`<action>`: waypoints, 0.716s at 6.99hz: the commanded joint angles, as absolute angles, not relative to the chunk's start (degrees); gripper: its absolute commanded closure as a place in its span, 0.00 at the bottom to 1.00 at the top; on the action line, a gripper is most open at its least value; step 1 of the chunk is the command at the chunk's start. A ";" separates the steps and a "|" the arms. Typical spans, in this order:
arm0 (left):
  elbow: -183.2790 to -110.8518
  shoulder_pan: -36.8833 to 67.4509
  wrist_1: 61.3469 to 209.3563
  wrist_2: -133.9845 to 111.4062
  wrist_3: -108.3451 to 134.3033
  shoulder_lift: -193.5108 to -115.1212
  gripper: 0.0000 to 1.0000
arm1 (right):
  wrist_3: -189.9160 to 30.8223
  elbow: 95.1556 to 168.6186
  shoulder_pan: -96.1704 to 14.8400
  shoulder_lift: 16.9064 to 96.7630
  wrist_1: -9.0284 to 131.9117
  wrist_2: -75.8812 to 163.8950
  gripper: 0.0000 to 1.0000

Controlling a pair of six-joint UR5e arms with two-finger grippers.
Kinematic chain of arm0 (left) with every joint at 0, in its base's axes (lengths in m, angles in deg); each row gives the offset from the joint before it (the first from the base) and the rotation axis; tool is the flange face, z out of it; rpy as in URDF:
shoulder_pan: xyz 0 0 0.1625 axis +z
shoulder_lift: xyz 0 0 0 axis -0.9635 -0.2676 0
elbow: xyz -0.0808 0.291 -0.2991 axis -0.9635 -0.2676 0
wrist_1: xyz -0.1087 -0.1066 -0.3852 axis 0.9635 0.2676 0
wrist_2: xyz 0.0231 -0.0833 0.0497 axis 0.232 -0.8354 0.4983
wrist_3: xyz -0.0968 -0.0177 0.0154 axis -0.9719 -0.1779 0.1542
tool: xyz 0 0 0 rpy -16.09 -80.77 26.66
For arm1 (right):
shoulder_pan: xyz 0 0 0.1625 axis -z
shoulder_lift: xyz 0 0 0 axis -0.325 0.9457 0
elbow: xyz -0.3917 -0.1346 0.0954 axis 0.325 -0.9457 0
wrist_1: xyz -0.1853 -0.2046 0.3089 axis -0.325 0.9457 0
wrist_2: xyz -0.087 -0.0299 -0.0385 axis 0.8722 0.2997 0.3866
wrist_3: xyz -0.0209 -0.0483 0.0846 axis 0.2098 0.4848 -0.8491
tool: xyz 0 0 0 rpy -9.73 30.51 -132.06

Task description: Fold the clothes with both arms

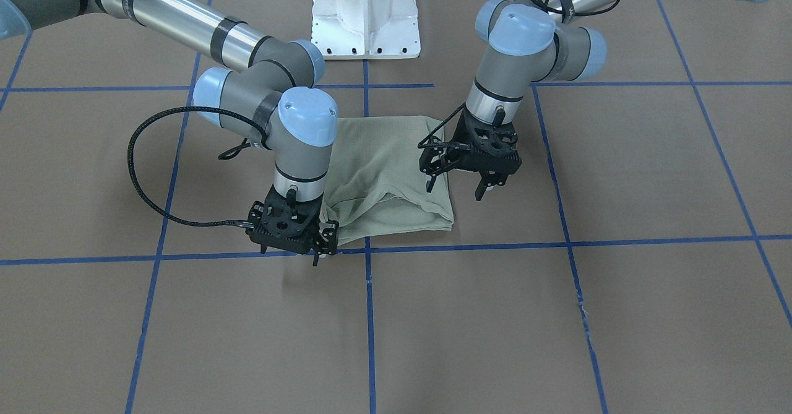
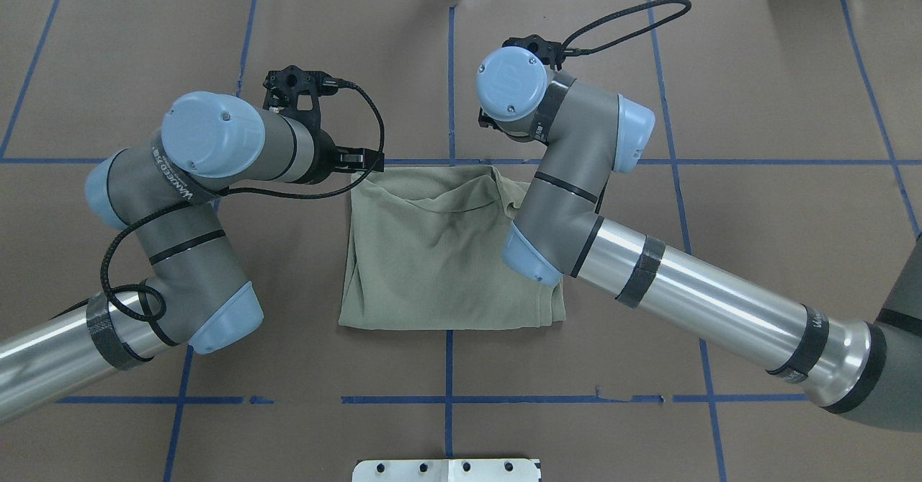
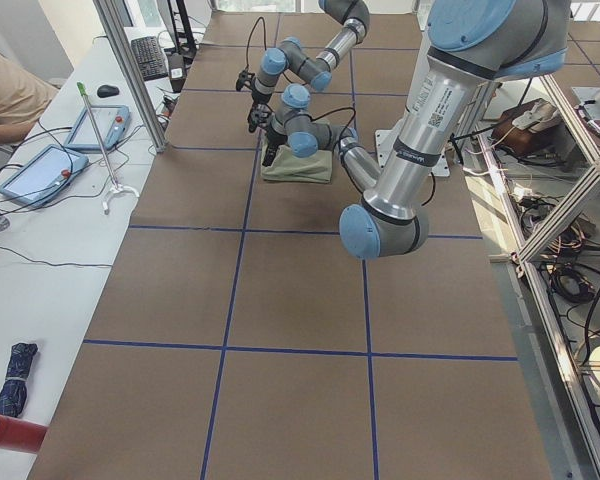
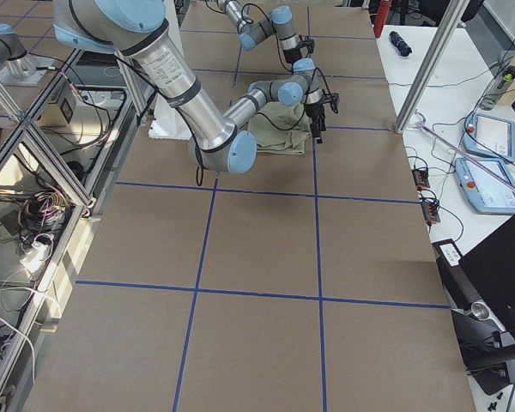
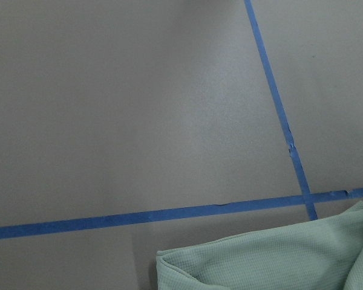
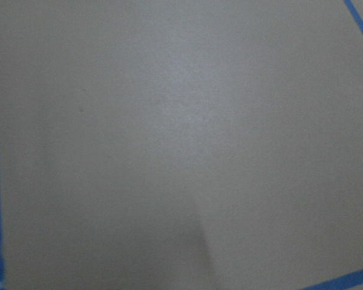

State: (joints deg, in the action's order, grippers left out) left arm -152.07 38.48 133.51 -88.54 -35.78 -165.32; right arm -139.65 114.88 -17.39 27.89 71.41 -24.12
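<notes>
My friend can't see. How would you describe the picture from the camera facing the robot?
A sage-green shirt lies folded on a brown table with blue tape lines. The left gripper, open, is at its edge on the view's right; the right gripper is at its near corner on the view's left.

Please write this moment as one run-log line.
shirt folded flat | left gripper at its edge, fingers open | right gripper at corner, fingers open
</notes>
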 commanded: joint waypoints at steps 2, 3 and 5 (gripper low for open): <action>-151.90 38.53 133.59 -88.54 -35.84 -165.31 0.00 | -142.95 120.44 -13.22 27.45 78.95 -25.26 0.00; -151.90 38.53 133.59 -88.54 -35.92 -165.31 0.00 | -140.59 121.24 -10.94 27.80 83.09 -23.78 0.00; -151.90 38.53 133.59 -88.54 -36.01 -165.31 0.00 | -132.26 121.33 -8.90 29.47 86.64 -20.17 0.00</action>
